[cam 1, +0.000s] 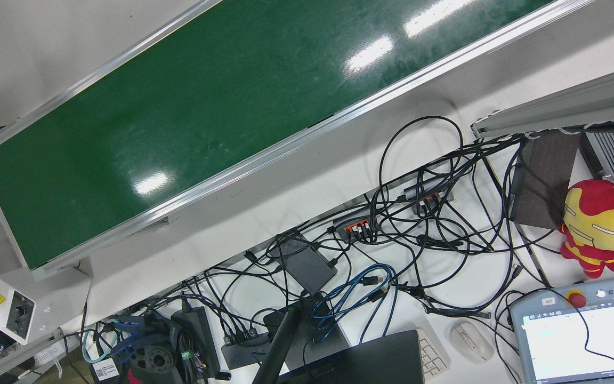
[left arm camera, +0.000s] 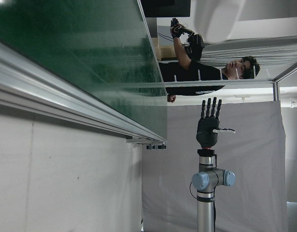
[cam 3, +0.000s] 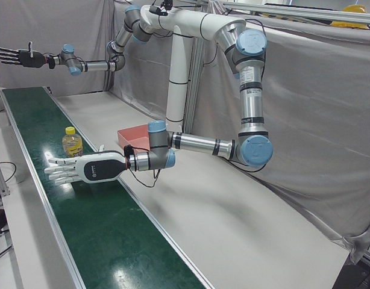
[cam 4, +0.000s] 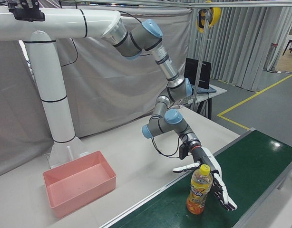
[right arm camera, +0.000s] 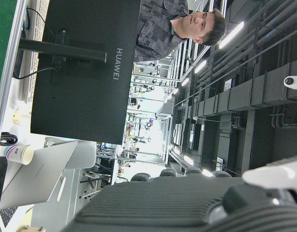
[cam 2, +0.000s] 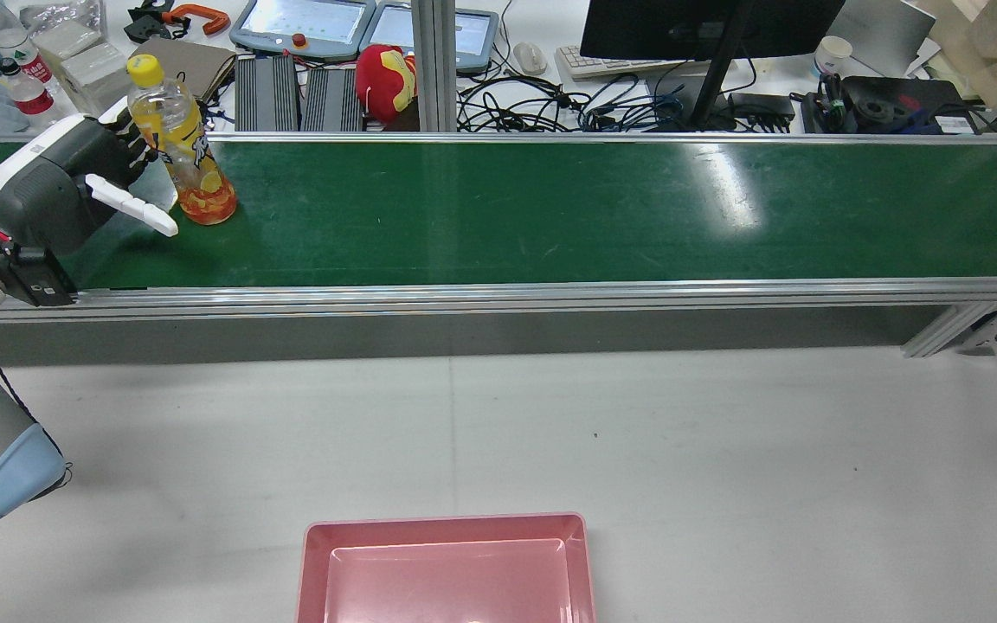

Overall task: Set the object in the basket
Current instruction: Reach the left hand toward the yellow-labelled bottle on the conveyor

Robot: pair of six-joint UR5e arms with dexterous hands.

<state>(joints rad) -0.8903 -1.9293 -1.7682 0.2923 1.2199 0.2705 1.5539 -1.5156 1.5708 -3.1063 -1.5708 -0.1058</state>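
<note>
A bottle of orange drink with a yellow cap [cam 2: 183, 143] stands upright on the green belt [cam 2: 550, 208], near its left end in the rear view. My left hand [cam 2: 74, 190] is open right beside the bottle, with its fingers [cam 2: 131, 203] spread and not closed on it. The right-front view shows the hand [cam 4: 210, 183] just behind the bottle [cam 4: 199, 189]. The left-front view shows the hand [cam 3: 82, 168] in front of the bottle [cam 3: 72, 142]. My right hand [cam 3: 16, 56] is raised high and far off, open and empty. The pink basket [cam 2: 447, 528] sits on the white table.
The belt's aluminium rail [cam 2: 498, 294] runs between the belt and the white table [cam 2: 637, 415]. Behind the belt lie cables [cam 1: 419, 213], a plush toy [cam 2: 386, 82], teach pendants and a monitor [cam 2: 706, 26]. The white pedestal [cam 4: 51, 95] stands behind the basket [cam 4: 79, 183].
</note>
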